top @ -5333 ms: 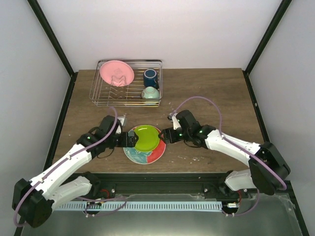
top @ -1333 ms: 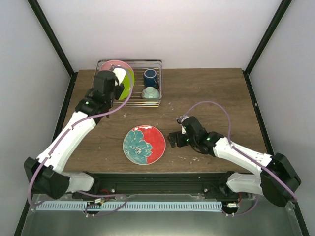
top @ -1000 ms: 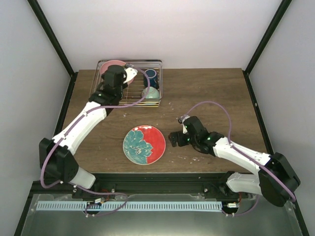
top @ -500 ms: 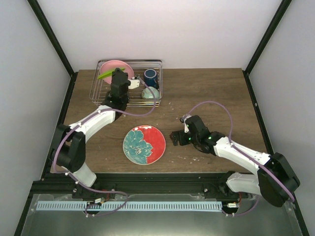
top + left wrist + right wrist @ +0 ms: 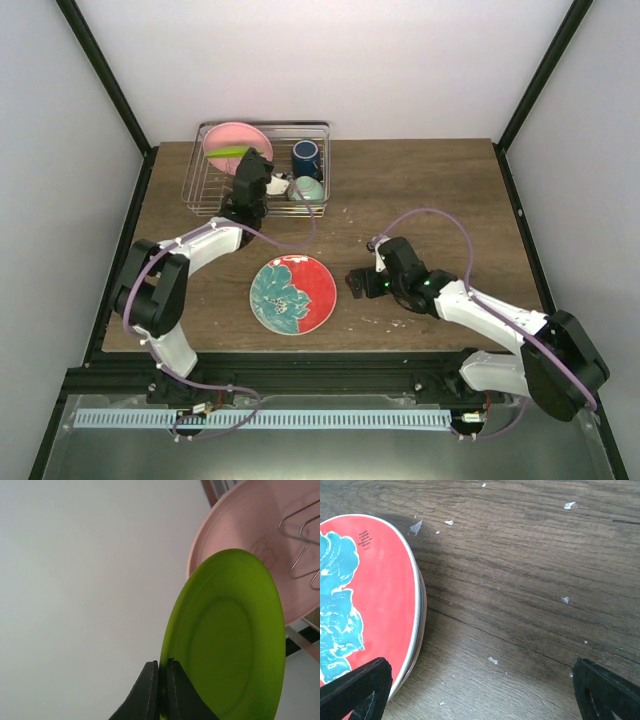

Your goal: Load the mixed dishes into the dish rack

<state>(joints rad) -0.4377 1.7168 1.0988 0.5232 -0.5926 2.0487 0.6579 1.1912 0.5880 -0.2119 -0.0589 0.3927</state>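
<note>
pinching the rim of the green plate [image 5: 230, 640], the left gripper [image 5: 161, 669] has its two dark fingers pressed tight together on the plate's edge. its arm reaches out over the left side of the table [image 5: 430, 190]. the green plate is held over the left part of the rack [image 5: 200, 196], just in front of the pink plate [image 5: 228, 138], which stands leaning in the back left of the rack. from above, the green plate shows only as a thin tilted sliver across the pink one. in the left wrist view its hollow face is turned to the camera, with the pink plate behind it and a few wire prongs [image 5: 300, 555] at the right edge. whether the green plate's lower edge sits between the prongs cannot be told.

the blue cup [image 5: 306, 158] is in the right part of the rack, and the mint bowl [image 5: 307, 188] is just in front of it, at the near right corner.

the flowered plate [image 5: 293, 293] lies flat on the table, well apart from the rack and near the front edge. the right gripper [image 5: 353, 283] is low over the wood just to the right of it, jaws spread wide and holding nothing. in the right wrist view one finger is by the plate's rim and the other is well out over bare wood with small pale flecks [image 5: 492, 660].
</note>
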